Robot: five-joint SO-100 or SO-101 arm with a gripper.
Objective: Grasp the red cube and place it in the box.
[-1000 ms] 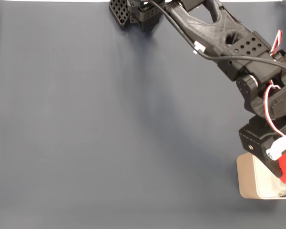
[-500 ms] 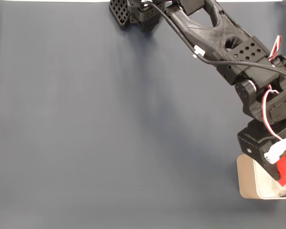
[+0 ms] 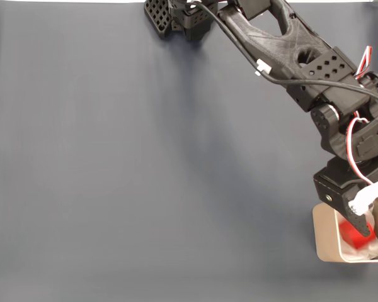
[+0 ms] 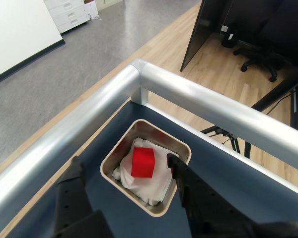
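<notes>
- The red cube lies inside the box, resting on its white lining in the wrist view; no finger touches it.
- The gripper hangs above the box with its jaws spread apart and empty, one black finger left of the cube and the other right of it.
- In the fixed view the box sits at the right edge of the dark blue table, partly covered by the arm.
- A silver rail borders the table's far side in the wrist view.
</notes>
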